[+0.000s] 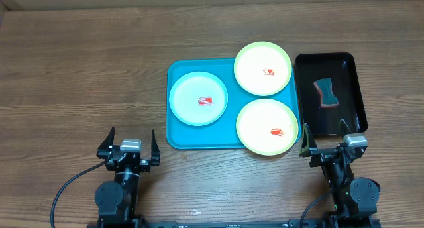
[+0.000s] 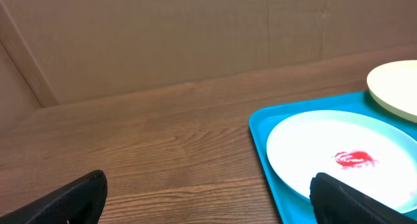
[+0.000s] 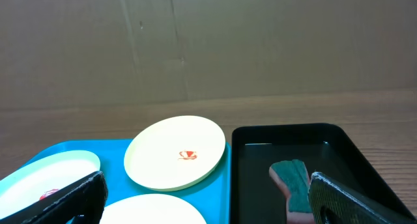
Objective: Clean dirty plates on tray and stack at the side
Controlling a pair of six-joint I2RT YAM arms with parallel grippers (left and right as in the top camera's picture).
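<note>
With the left gripper and right gripper both spread wide and empty at the tabletop's near edge, and three smeared plates lying in the tray at mid-table, the sponge in the black tray is probably best grasped first, across its waist.

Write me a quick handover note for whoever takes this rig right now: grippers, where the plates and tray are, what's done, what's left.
Left gripper: open, empty, on the near side, left of the turquoise tray.
Right gripper: open, empty, at the black tray's near end.
Plates: light-blue plate on the turquoise tray's left; far yellow-green plate and near yellow-green plate on its right, overhanging the rim.
Sponge lies in the black tray.
Done: nothing; all three show red smears, none stacked.
Left: take the sponge, wipe each plate, stack at the side.
</note>
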